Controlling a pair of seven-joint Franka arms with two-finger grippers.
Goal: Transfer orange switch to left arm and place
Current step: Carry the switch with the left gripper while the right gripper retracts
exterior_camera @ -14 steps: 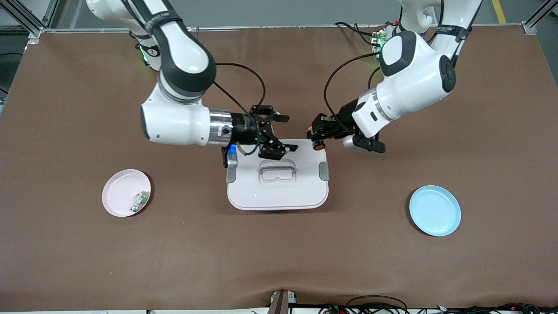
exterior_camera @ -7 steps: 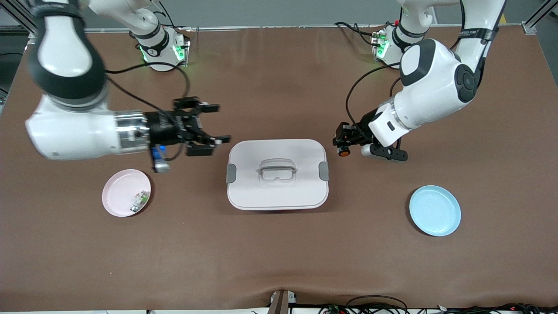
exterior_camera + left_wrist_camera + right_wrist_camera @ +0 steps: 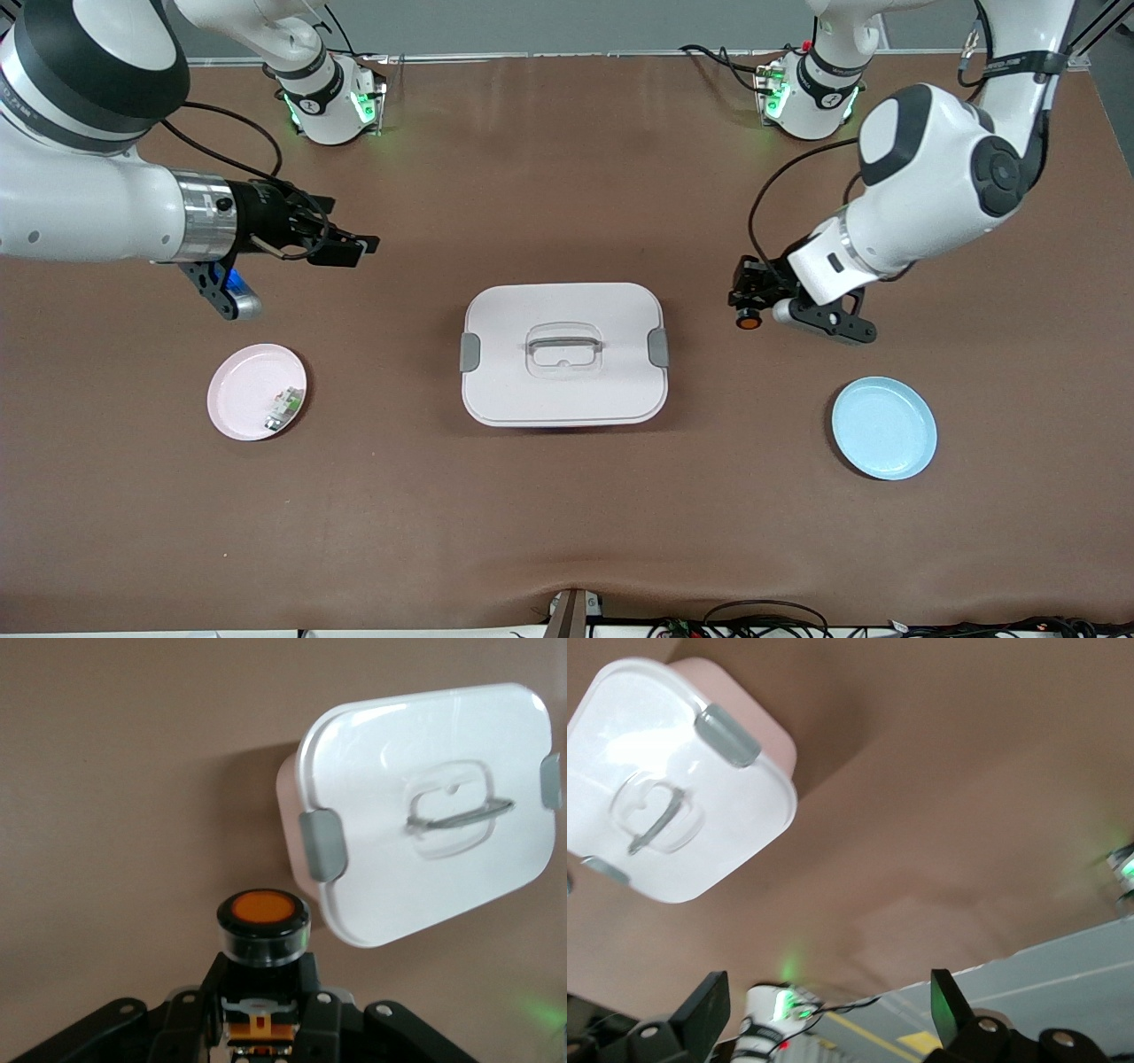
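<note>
Now left gripper (image 3: 747, 306) clamps orange switch (image 3: 749, 322)

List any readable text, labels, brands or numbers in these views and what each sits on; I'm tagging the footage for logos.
None can be read.
Left arm: small dark lettering on the band near its upper joint, too small to read.
Box: no text visible.
Orange switch: no marking on its cap.
Pink plate and blue plate: no print.

No readable text

No lettering, label, brand or number can be made out on any object, arm or surface in these views.
</note>
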